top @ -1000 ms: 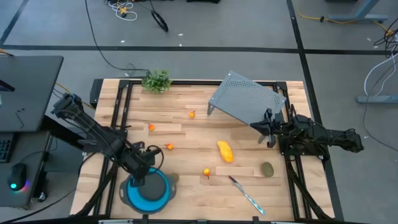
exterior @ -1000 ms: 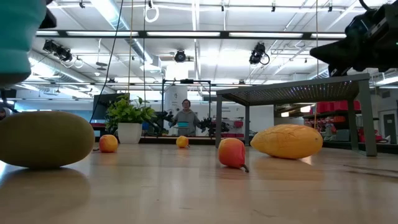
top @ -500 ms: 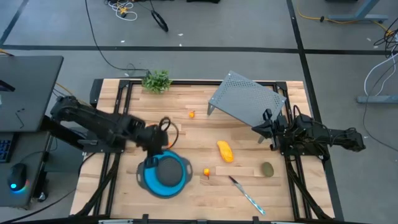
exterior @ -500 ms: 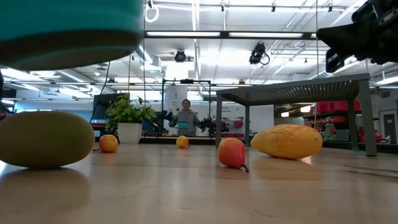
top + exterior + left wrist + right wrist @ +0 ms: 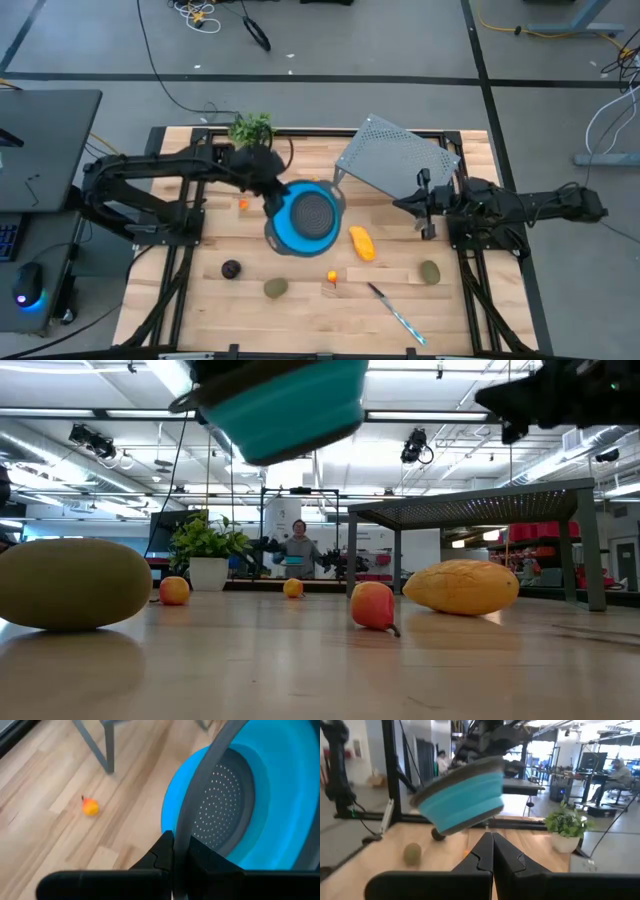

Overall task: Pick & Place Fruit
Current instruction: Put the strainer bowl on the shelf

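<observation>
Two arms work over the wooden bench [image 5: 300, 300]. The left claw [image 5: 268, 190] is pinched on the grey rim of a blue collapsible colander [image 5: 305, 215], holding it tilted in the air above the middle of the bench. The right claw [image 5: 420, 205], pressed together and holding nothing, hovers beside the grey perforated rack [image 5: 395, 160]. Fruit lies scattered on the bench: a yellow mango [image 5: 362, 243] just right of the colander, a tiny orange-red fruit [image 5: 332, 277] below it, an olive-green oval [image 5: 276, 288] and a dark purple ball [image 5: 231, 269] toward the front left, another green oval [image 5: 430, 271] at the right. A blue-handled knife [image 5: 395, 312] lies near the front edge; a leafy sprig [image 5: 252, 130] stands at the back.
</observation>
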Controlling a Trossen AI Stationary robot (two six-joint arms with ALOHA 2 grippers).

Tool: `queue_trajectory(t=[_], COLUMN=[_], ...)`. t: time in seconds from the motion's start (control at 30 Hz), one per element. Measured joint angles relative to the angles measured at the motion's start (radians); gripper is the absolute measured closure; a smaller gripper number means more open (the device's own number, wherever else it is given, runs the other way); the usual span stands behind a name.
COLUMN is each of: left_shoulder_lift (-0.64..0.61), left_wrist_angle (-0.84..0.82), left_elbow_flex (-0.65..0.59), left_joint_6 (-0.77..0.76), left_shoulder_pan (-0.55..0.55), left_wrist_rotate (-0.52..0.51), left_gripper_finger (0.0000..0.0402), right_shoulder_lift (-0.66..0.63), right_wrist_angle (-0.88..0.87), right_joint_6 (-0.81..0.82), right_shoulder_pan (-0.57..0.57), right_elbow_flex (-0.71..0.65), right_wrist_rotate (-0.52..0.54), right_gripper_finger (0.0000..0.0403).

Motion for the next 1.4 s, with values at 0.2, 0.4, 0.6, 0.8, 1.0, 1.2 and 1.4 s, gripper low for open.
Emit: queue_trajectory(t=[0.2,0.4,0.6,0.8,1.0,1.2,1.4], left_shoulder_lift=[0.002,0.039,0.111,0.173,0.198,0.197,0.197], left_wrist_angle=[-0.114,-0.196,-0.203,-0.213,-0.155,-0.122,-0.093], left_elbow_flex=[0.0,0.0,0.0,0.0,0.0,0.0,0.0], left_joint_6=[-0.048,-0.041,-0.022,0.008,0.026,0.025,0.035], left_shoulder_pan=[0.117,0.154,0.151,0.146,0.146,0.146,0.136], left_wrist_rotate=[0.024,-0.02,0.059,0.083,0.117,0.137,0.147], left_gripper_finger=[0.0379,0.0379,0.0379,0.0378,0.038,0.0373,0.0381], right_shoulder_lift=[0.269,0.572,0.848,1.005,1.13,1.24,1.279], right_wrist_angle=[-0.089,-0.234,-0.3,-0.309,-0.307,-0.342,-0.36], right_joint_6=[-0.151,-0.243,-0.25,-0.295,-0.307,-0.332,-0.339], right_shoulder_pan=[0.102,0.218,0.285,0.318,0.319,0.313,0.312], right_elbow_flex=[0.22,0.489,0.703,0.796,0.857,0.918,0.93], right_wrist_rotate=[0.112,0.236,0.306,0.31,0.317,0.36,0.415], right_gripper_finger=[0.04,0.0372,0.034,0.0311,0.0278,0.0249,0.0226])
